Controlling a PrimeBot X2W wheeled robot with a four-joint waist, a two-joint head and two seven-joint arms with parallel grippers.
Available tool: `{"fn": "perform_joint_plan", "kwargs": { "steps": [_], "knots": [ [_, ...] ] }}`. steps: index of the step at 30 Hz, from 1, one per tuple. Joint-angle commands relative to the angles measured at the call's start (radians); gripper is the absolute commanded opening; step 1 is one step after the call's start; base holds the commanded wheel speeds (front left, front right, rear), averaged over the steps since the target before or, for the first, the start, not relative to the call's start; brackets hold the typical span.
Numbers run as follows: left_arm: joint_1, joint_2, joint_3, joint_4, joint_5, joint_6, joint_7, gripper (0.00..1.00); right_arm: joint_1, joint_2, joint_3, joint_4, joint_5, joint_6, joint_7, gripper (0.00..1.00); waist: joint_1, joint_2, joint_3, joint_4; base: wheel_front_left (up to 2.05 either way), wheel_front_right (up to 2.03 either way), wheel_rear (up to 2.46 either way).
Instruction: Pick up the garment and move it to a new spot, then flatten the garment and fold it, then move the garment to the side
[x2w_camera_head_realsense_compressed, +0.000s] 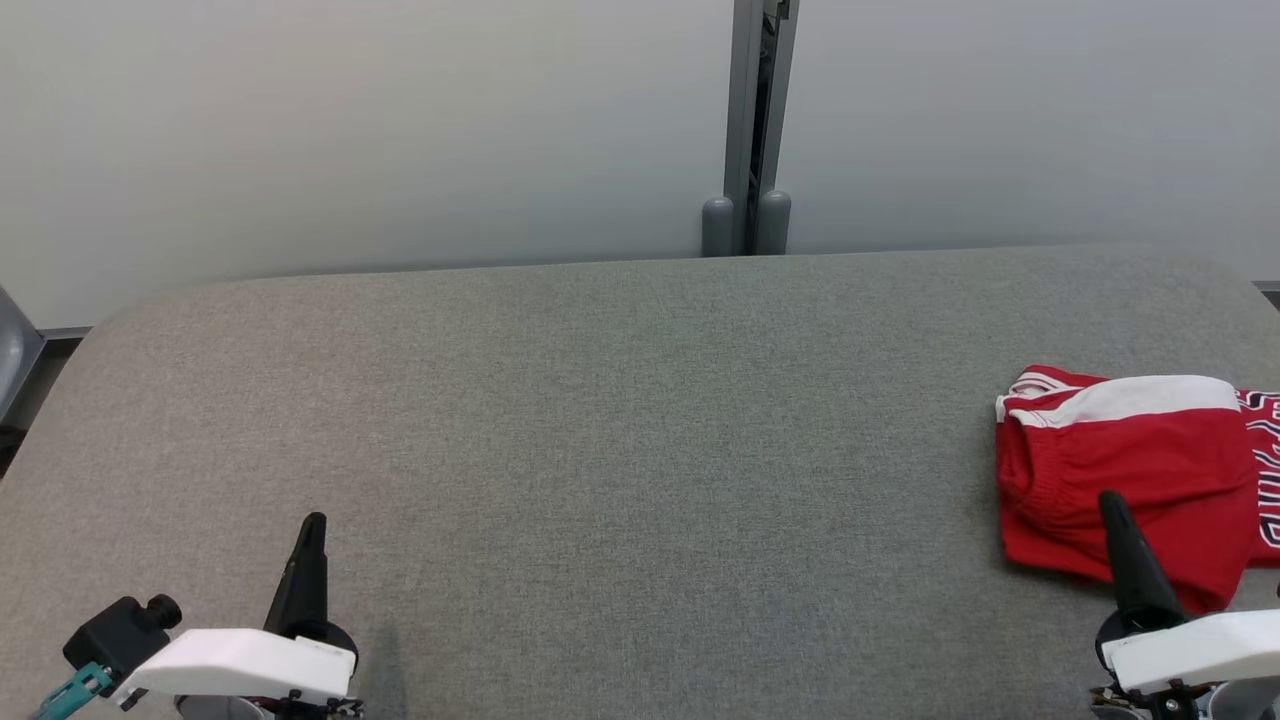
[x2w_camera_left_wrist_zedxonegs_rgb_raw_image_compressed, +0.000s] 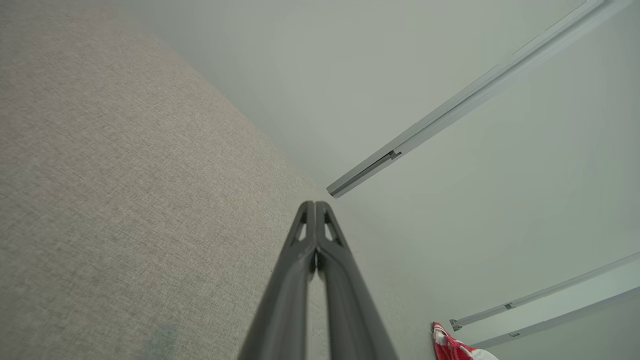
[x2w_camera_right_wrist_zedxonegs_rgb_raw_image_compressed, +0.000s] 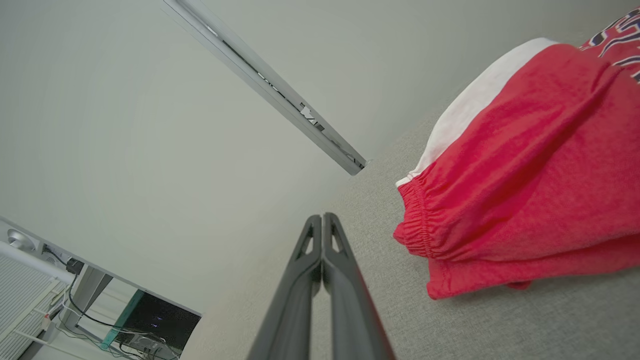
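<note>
The red garment (x2w_camera_head_realsense_compressed: 1120, 480) with its white band lies at the far right of the head view on the grey table (x2w_camera_head_realsense_compressed: 600, 400), partly cut off by the frame edge. It looks folded into a compact stack, but its right-hand part is out of frame, so I can't say how neat the fold is. The right gripper (x2w_camera_head_realsense_compressed: 1108, 500) sits at the lower right, and its wrist view shows it just beside the cloth's elastic hem, fingers pressed together and holding nothing. The left gripper (x2w_camera_head_realsense_compressed: 313, 522) is at the lower left, well apart from the cloth, likewise clenched and empty. To my eye the last step, moving the garment aside, is done or nearly so. If anything is left, the next move calls for little: both arms drawn clear without nudging the stack open
</note>
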Motion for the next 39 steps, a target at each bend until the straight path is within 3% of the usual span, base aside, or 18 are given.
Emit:
{"fn": "perform_joint_plan", "kwargs": {
  "steps": [1,39],
  "knots": [
    [-0.034,0.004,0.017,-0.008,-0.027,-0.012,0.007,0.00,-0.029,-0.005,-0.008,-0.004,0.032,0.000,0.008,0.00,0.0000,0.0000,0.001,0.000,0.00,0.00,0.00],
    [-0.070,-0.051,0.134,0.017,-0.308,-0.094,0.110,0.00,-0.080,0.025,-0.044,0.051,0.380,0.000,0.077,0.00,0.0000,0.0000,0.015,-0.004,0.00,0.00,0.00]
  ]
}}
